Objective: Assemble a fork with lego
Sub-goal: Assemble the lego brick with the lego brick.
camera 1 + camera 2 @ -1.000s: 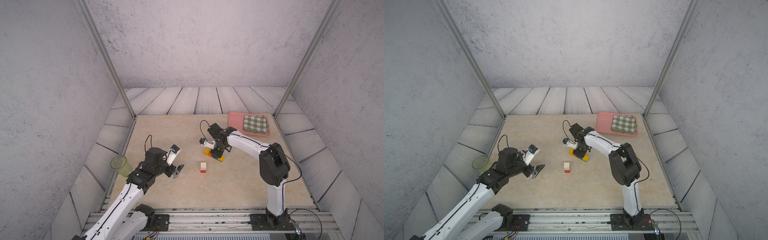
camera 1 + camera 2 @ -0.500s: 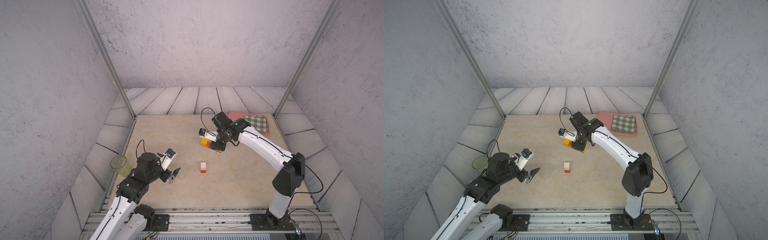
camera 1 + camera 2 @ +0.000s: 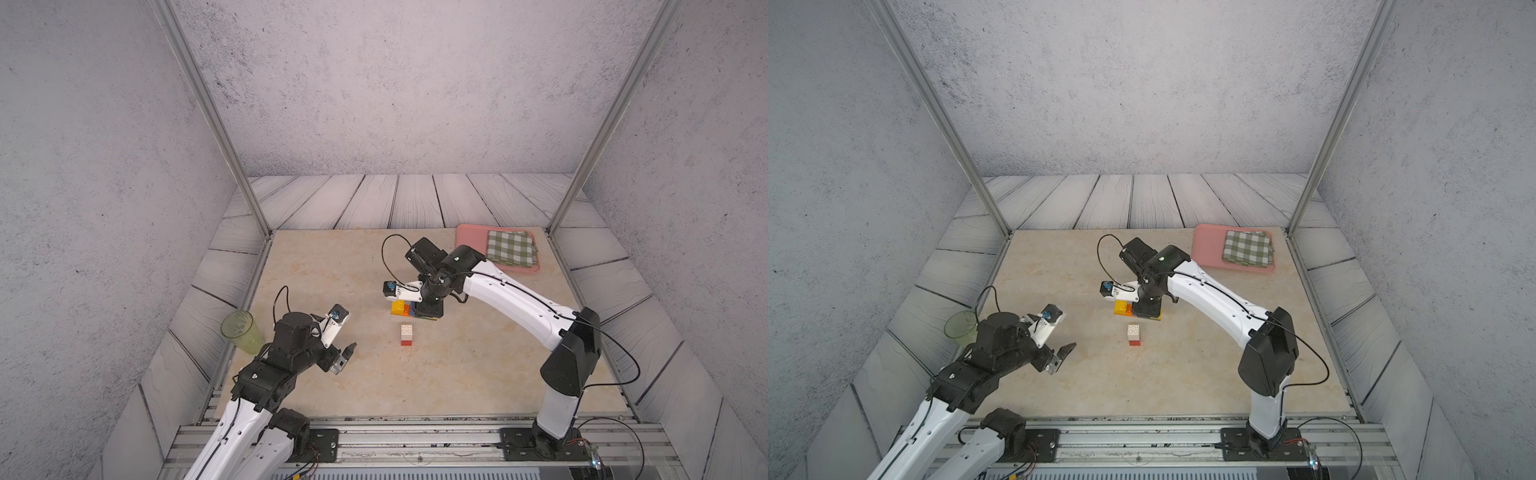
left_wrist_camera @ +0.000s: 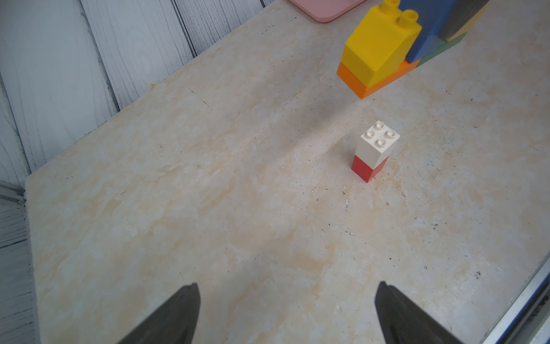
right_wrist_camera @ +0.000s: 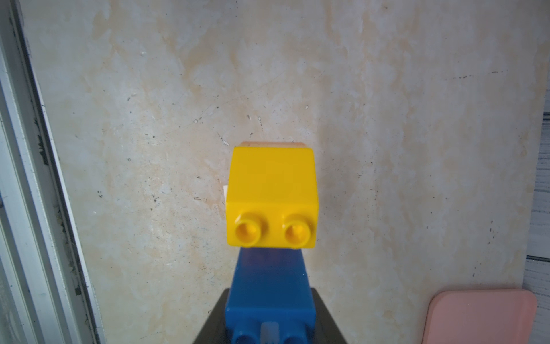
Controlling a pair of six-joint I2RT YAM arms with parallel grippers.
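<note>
Firmly, the right gripper [image 3: 429, 309] clamped the blue plastic brick [image 5: 269, 286] of the orange-green, yellow-pronged fork head [image 4: 379, 50] — just beyond the white-on-red brick stack [image 4: 374, 150]; the left gripper [image 4: 285, 312] gaped empty near it.

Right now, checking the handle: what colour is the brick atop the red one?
White studded plastic brick, best in left wrist view.

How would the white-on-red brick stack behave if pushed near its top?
The white-on-red stack stands upright, taller than its base is wide, so it would probably tip. Smooth-sided hard plastic: likely stiff and somewhat slippery.
</note>
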